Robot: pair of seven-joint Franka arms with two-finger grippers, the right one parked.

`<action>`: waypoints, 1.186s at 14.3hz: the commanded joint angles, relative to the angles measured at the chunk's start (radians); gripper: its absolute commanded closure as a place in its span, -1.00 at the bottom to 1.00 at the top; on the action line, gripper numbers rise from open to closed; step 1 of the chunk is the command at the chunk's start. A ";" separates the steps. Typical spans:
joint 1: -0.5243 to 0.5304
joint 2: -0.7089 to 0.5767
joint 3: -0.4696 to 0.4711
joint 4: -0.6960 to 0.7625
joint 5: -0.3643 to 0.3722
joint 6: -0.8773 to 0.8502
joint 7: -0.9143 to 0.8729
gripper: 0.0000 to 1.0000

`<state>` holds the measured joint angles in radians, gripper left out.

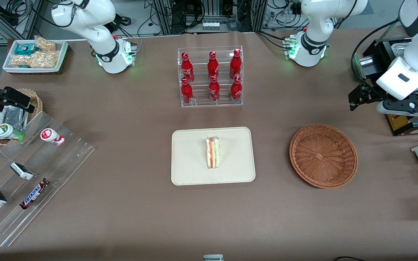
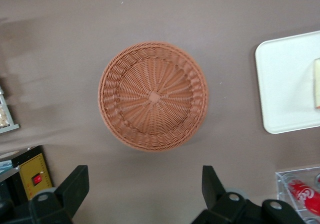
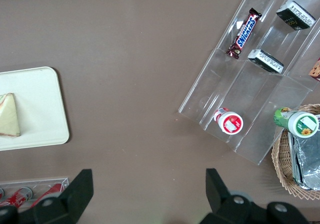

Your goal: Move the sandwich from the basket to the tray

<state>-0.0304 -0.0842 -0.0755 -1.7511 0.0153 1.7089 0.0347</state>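
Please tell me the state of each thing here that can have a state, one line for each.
sandwich: standing on its edge on the tray.
tray: holds the sandwich only.
basket: empty, upright.
gripper: open, holding nothing, raised above the table beside the basket.

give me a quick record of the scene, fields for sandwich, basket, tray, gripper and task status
sandwich: on the tray, on its edge
basket: nothing in it, beside the tray toward the working arm's end
tray: nearer the front camera than the bottle rack
gripper: open, holding nothing, above the table by the basket
task status: looks done
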 commanded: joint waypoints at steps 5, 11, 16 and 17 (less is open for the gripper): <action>-0.006 0.004 0.011 0.039 -0.029 -0.098 0.014 -1.00; -0.003 -0.003 0.013 0.038 -0.057 -0.138 0.014 -1.00; -0.003 -0.011 0.013 0.035 -0.057 -0.138 0.016 -1.00; -0.003 -0.011 0.013 0.035 -0.057 -0.138 0.016 -1.00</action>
<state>-0.0304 -0.0870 -0.0713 -1.7301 -0.0238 1.5946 0.0347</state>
